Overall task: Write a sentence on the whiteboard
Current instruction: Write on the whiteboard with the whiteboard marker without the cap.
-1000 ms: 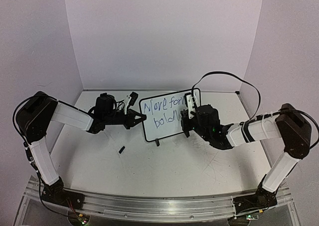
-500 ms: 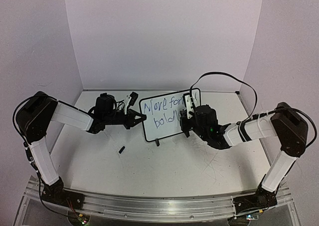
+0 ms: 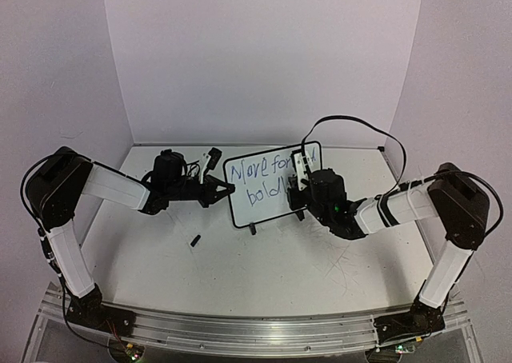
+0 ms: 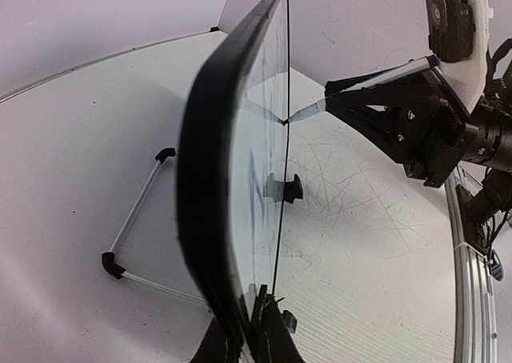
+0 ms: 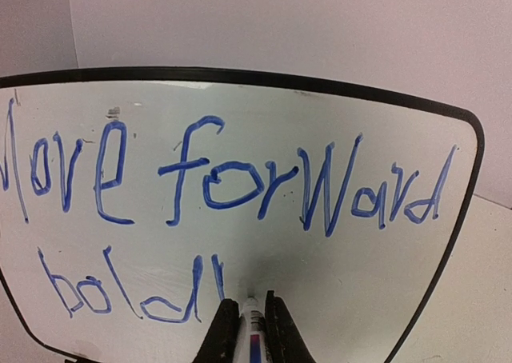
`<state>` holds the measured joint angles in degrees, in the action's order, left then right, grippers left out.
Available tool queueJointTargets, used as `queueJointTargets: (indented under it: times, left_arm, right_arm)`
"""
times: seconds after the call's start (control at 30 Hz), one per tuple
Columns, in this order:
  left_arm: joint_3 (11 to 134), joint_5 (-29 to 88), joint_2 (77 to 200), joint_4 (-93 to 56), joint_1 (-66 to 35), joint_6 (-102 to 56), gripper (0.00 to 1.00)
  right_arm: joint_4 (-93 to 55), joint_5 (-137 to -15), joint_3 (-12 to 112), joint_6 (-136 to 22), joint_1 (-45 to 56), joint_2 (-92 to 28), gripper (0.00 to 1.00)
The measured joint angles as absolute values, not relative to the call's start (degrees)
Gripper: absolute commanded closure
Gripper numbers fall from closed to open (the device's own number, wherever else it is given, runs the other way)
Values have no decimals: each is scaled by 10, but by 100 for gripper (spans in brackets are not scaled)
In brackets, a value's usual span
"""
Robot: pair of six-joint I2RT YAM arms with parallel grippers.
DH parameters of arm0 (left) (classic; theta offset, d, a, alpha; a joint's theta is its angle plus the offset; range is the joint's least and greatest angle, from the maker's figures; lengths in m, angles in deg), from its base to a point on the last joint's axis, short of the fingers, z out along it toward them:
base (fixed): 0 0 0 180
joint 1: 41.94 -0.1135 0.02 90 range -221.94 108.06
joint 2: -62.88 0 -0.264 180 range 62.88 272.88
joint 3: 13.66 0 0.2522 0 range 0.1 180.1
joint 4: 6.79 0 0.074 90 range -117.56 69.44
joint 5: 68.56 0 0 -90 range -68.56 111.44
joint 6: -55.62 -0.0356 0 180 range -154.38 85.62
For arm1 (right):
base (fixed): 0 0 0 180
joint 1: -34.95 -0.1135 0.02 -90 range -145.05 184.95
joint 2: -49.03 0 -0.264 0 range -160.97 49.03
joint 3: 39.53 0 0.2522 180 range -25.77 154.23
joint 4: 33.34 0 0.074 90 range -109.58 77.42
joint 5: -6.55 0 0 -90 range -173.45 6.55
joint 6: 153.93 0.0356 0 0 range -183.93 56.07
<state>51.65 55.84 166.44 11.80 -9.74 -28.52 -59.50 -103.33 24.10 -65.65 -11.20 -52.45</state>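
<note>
The whiteboard (image 3: 264, 209) stands upright at mid table. Its sentence (image 5: 232, 179) reads "Move forward" in blue, with "boldl" (image 5: 132, 287) below. My left gripper (image 3: 227, 189) is shut on the board's left edge, and the left wrist view shows the jaws clamped on the black frame (image 4: 256, 331). My right gripper (image 5: 247, 315) is shut on a white marker (image 5: 251, 331). The marker's tip rests on the board just right of the last blue stroke. From the side, the marker (image 4: 308, 110) meets the board's face ahead of the right gripper (image 4: 336, 95).
A small black marker cap (image 3: 194, 240) lies on the table in front of the left arm. Behind the board is its wire stand (image 4: 136, 219), and a black foot (image 4: 284, 189) sits at its front. The metal rail (image 3: 256, 331) runs along the table's near edge.
My right gripper and its marker have shifted slightly up and to the left along the board, the forearm swinging in behind. The left arm and the board have stayed put.
</note>
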Motion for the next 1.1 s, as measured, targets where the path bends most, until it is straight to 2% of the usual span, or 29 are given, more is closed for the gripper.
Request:
queueJointTargets:
  times: [1.1]
  left_arm:
    - [519, 560, 1664, 114, -97, -286, 100]
  right_arm:
    - [-599, -1047, 217, -630, -112, -529, 100]
